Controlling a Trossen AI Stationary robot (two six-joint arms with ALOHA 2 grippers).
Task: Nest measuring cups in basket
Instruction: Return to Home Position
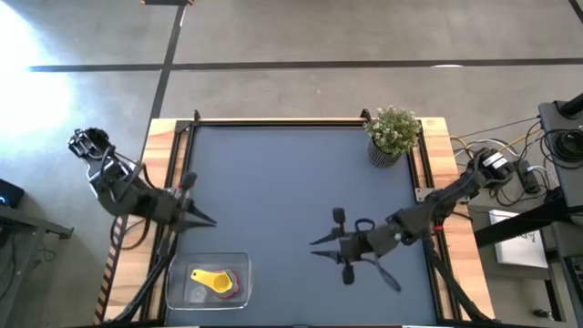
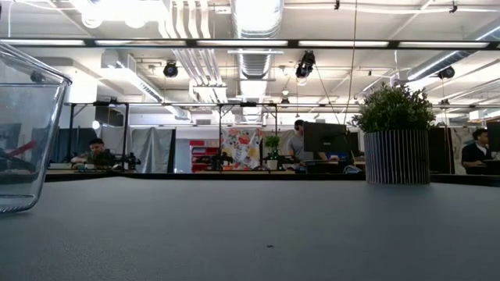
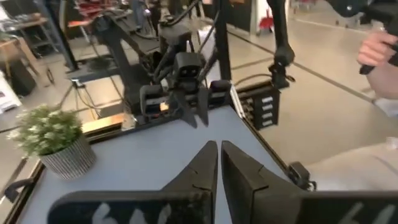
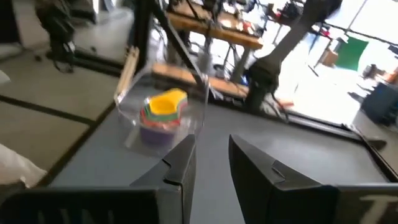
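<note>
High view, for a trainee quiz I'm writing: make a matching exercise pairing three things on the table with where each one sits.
Things:
1. nested plastic measuring cups, yellow on top
2. clear plastic rectangular basket
3. green potted plant

Places:
A. dark table corner, picture's top right
B. inside the basket
C. table edge, picture's bottom left

Pairs: 1-B, 2-C, 3-A.

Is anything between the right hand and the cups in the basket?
No. Only bare table lies between the right hand and the measuring cups inside the clear basket. The plant stands away in a far corner; the left hand is moving high over the table's left edge.
</note>
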